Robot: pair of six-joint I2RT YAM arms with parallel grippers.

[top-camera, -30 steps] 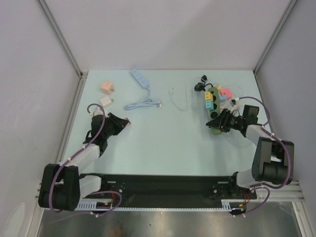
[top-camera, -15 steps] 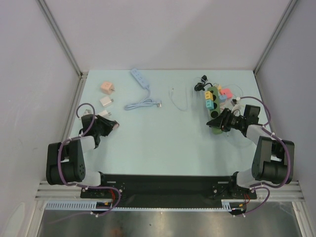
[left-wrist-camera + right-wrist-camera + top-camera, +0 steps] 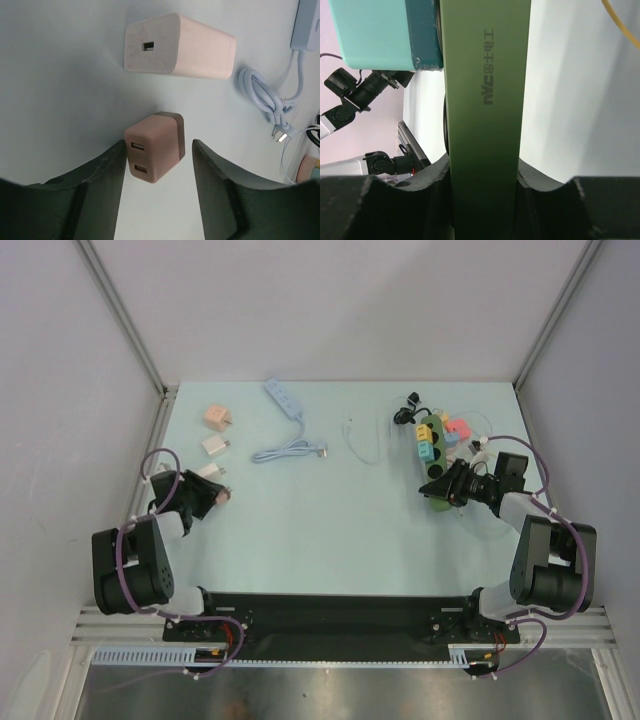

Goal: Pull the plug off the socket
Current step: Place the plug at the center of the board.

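Note:
A green socket strip (image 3: 434,468) lies at the right with yellow (image 3: 424,432) and teal (image 3: 424,451) plugs in it. My right gripper (image 3: 438,490) is shut on its near end; in the right wrist view the green strip (image 3: 485,90) fills the gap between the fingers (image 3: 484,167), with a teal plug (image 3: 375,35) at top left. My left gripper (image 3: 220,496) stands open at the far left. A dusty-pink two-port plug (image 3: 154,152) sits between its fingertips (image 3: 157,144), against the left finger and apart from the right one.
A whitish charger (image 3: 180,46) lies just beyond the pink plug. Another pink charger (image 3: 217,417) and a white one (image 3: 213,445) lie farther back. A light-blue power strip (image 3: 283,395) with coiled cable (image 3: 285,450) and a thin white cable (image 3: 360,440) are mid-table. Side walls stand close.
My left arm has drawn back toward the left wall and its jaws have opened around the pink plug. The right gripper and green strip have not moved.

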